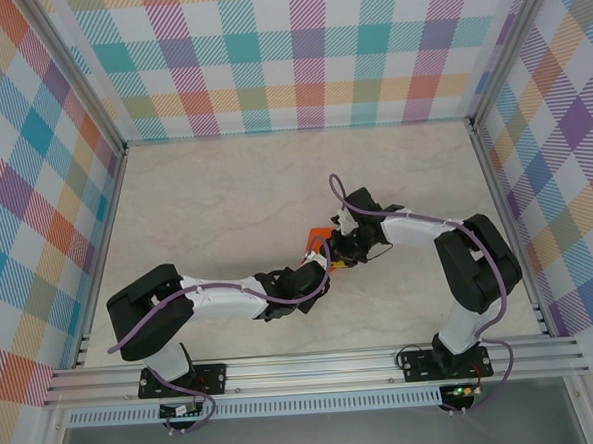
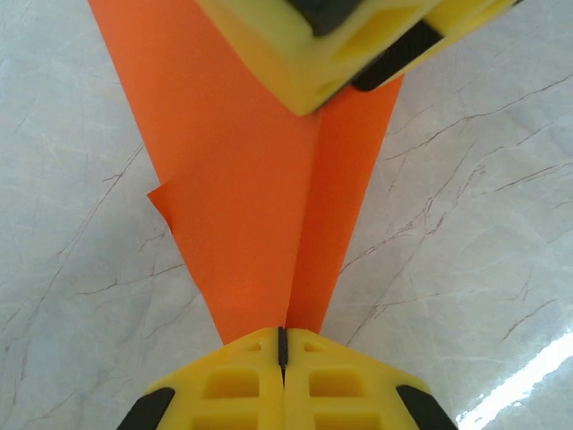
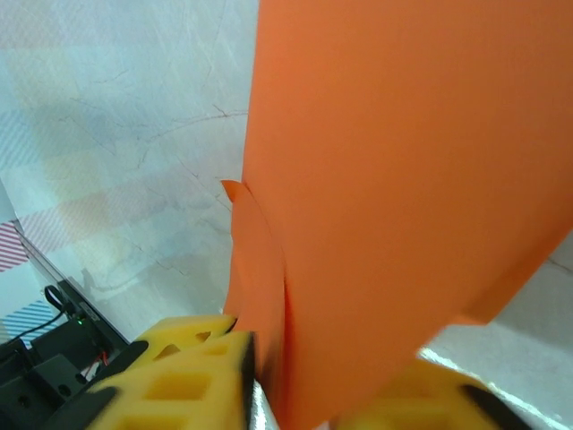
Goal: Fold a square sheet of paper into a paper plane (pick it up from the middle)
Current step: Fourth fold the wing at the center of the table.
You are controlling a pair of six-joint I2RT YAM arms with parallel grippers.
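Note:
The square sheet of paper is folded into a narrow, bright orange paper plane [image 2: 260, 206] with a centre crease and layered wings, held up above the table. My left gripper [image 2: 283, 345] is shut on its narrow end. My right gripper [image 3: 304, 394] straddles the side of the paper plane [image 3: 394, 179], its yellow fingers [image 3: 179, 381] apart and a gap showing beside the paper. From above, the paper plane [image 1: 320, 236] is a small orange patch between the left gripper [image 1: 324, 264] and the right gripper [image 1: 340, 248], which meet mid-table.
The marble-patterned table [image 1: 226, 196] lies inside checked walls with aluminium posts [image 1: 503, 181]. Both arm bases are bolted to the rail [image 1: 314, 365] at the near edge. A purple cable [image 1: 337, 188] loops off the right arm.

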